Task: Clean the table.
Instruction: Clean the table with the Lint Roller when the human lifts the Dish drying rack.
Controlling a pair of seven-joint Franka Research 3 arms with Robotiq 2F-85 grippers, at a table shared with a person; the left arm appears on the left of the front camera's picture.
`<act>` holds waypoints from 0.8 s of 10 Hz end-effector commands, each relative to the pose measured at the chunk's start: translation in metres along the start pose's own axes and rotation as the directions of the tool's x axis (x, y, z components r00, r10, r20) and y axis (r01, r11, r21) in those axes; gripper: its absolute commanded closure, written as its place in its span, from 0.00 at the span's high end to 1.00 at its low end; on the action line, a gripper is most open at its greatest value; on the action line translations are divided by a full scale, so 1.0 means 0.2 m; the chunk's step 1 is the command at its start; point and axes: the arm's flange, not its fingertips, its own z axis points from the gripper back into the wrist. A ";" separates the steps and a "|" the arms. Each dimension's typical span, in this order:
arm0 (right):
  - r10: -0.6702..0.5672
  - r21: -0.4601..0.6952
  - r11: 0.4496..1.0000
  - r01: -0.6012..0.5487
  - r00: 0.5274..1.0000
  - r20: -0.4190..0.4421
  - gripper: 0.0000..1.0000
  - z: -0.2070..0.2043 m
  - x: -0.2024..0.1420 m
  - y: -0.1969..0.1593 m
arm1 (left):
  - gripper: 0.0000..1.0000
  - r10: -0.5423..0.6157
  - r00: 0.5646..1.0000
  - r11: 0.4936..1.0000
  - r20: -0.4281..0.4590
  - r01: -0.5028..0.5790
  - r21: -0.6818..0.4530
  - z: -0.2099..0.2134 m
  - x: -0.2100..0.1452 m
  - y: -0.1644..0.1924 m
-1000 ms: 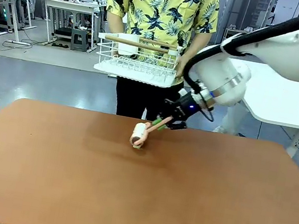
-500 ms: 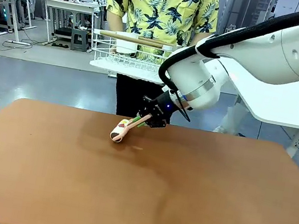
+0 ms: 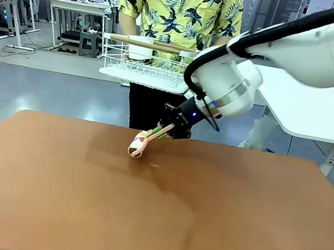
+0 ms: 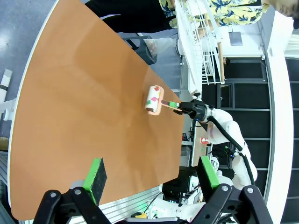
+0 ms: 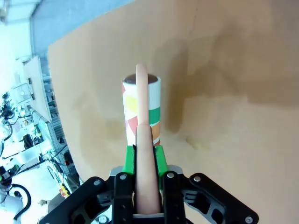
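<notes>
terracotta table [image 3: 201, 222], patterned lint roller [image 3: 138, 144] near far edge, in right pincer [image 3: 163, 131]

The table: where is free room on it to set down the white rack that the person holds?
The whole near half of the table is bare, and both far corners too. Crowded only at the far middle, where the right end effector holds the lint roller.
</notes>
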 end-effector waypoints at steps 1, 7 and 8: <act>0.109 -0.084 0.990 -0.116 0.990 -0.085 0.21 0.67 -0.11 0.08 | 1.00 0.003 1.000 1.000 0.003 -0.003 -0.020 0.02 0.00 0.00; 0.203 -0.616 0.774 -0.146 0.979 0.023 0.21 1.70 -0.41 -0.28 | 1.00 0.003 1.000 1.000 0.003 -0.003 -0.020 0.02 0.00 0.00; 0.189 -0.626 0.769 -0.131 0.982 0.027 0.21 1.73 -0.47 -0.36 | 1.00 0.003 1.000 1.000 0.003 -0.003 -0.020 0.02 0.00 0.00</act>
